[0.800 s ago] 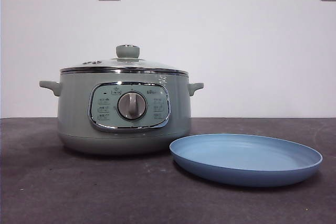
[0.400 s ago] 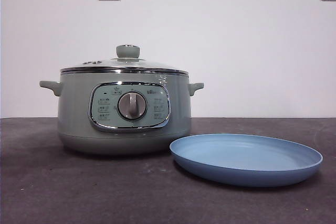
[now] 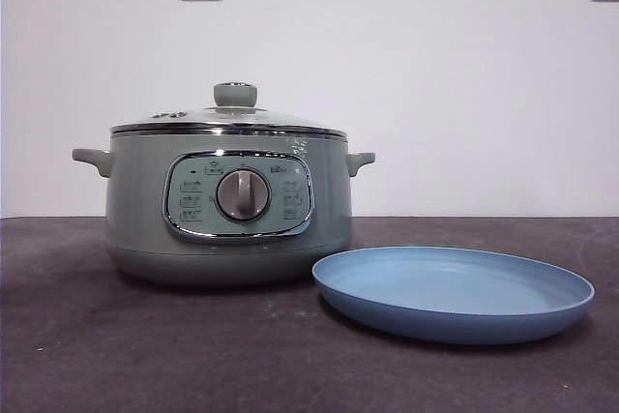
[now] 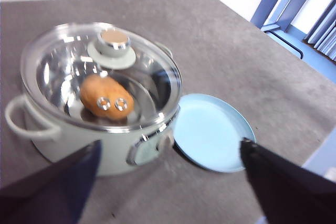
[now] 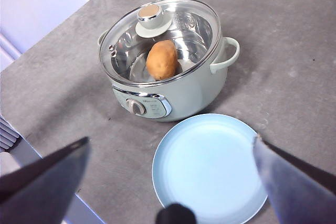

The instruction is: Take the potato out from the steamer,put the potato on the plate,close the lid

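From where I stood, nothing on the table (image 3: 97, 355) had shifted over the last second: the front view looked the same as it had a moment before, so the task had not really begun. The steamer (image 3: 228, 205) sat squarely on the dark grey surface, its sage-green body facing forward with the silver dial (image 3: 243, 194) in the middle of the control panel. Just beside it, near but seemingly not quite touching its base, lay the blue plate (image 3: 453, 321), bare and waiting. The lid (image 3: 228, 121) was on the pot, seated flat on the chrome rim, its pale-green knob (image 3: 235, 95) upright on top. Through the glass, in both wrist views, the potato (image 5: 161, 60) lay inside the steamer on the shiny metal bottom, untouched. Neither arm showed in the front view. Both hung high above the scene: the left gripper (image 4: 168, 182) looked down on the pot and plate with its two dark jaws spread wide and holding nothing, and the right gripper (image 5: 170, 182) hovered over the plate's side of the table, its jaws likewise wide apart and empty. To my mind, the stillness meant every step remained to be done, and the first move called for would be one gripper coming down on the knob to lift the lid clear before the other could reach the potato.
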Controlling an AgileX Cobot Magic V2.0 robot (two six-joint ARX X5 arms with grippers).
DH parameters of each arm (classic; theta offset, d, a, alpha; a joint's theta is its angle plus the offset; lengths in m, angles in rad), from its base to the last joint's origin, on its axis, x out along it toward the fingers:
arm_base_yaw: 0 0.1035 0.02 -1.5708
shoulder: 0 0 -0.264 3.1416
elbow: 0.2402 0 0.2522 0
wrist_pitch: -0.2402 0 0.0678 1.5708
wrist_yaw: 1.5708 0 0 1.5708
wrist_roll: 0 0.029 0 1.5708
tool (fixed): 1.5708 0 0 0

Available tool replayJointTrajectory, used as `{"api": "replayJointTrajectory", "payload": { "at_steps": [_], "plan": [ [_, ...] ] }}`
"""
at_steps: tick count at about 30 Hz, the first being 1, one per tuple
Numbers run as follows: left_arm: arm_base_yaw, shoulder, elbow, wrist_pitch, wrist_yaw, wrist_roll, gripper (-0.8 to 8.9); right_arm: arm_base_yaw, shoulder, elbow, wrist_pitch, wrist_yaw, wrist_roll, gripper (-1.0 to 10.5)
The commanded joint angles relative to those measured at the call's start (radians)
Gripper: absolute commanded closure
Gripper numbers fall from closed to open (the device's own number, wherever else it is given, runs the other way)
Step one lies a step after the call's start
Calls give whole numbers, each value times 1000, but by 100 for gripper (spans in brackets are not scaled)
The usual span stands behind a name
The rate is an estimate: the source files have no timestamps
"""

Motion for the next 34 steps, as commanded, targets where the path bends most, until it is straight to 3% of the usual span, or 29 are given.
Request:
{"api": "replayJointTrajectory", "payload": {
  "at_steps": [1,13,22,34],
  "plan": [
    [-9,0,5,52,-11,8,121,2,6,2,4,-3,6,290],
    [-179,288,190,149,-115,45,121,2,42,2,4,-3,12,290],
    [-325,618,402,208,-268,125,122,3,43,2,4,-3,13,290],
    [-402,937,527,275,-400,184,122,3,43,2,3,-3,19,291]
  ]
}}
